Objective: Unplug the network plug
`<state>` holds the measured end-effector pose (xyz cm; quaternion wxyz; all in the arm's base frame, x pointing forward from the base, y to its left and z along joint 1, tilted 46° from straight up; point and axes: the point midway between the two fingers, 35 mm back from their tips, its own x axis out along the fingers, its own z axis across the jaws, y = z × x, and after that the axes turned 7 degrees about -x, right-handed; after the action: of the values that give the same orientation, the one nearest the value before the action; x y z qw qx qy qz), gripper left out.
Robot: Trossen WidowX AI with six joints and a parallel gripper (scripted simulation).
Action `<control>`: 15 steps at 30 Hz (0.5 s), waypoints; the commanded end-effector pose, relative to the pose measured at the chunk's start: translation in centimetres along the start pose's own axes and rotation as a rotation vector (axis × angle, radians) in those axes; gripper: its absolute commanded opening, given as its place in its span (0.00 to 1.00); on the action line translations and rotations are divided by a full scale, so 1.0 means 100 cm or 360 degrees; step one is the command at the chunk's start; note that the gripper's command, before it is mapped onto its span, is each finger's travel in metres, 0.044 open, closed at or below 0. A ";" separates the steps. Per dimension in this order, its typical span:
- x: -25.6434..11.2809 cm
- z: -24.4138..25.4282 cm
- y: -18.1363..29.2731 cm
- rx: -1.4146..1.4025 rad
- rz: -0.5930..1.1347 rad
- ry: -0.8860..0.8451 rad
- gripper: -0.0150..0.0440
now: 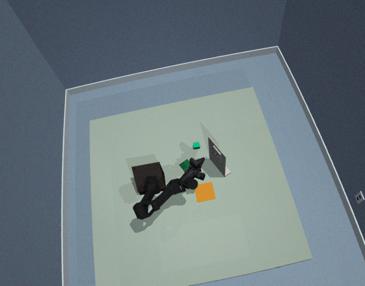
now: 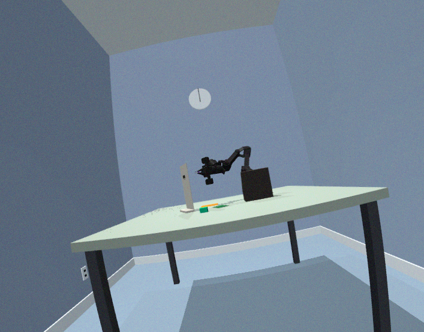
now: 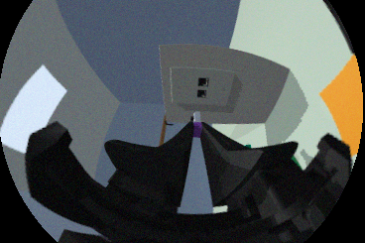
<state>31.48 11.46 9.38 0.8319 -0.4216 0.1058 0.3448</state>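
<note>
The small plug [image 1: 206, 157] [image 3: 197, 117], purple with a pale front end, is between the fingertips of my gripper [image 2: 198, 172] [image 3: 196, 125], which is shut on it. It is out of the socket and in the air, with a gap to the upright grey panel [image 1: 221, 164] [image 2: 186, 193] [image 3: 265, 80]. Two dark openings, an upper one [image 3: 203, 82] and a lower one [image 3: 201, 93], show empty on the panel's raised plate. A flat orange square [image 1: 205, 192] [image 2: 209, 205] [image 3: 342, 100] lies on the table, below and to one side of my gripper. The plug's tab is too small to make out.
A dark green flat patch [image 1: 184, 164] [image 2: 220, 206] lies partly under the arm in the top view. A small teal block [image 1: 196, 145] [image 2: 203, 210] sits near the panel. The dark box [image 1: 147, 172] [image 2: 256, 184] stands at the arm's base.
</note>
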 end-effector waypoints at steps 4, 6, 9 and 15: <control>-0.008 0.020 -0.005 -0.0002 -0.0014 -0.0011 0.25; -0.011 0.025 -0.006 -0.0003 -0.0015 -0.0012 0.25; -0.015 0.034 -0.007 -0.0003 -0.0016 -0.0014 0.25; -0.018 0.037 -0.008 0.0013 -0.0028 0.0010 0.25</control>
<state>30.21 13.25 12.90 0.8331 -0.4222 0.1013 0.3428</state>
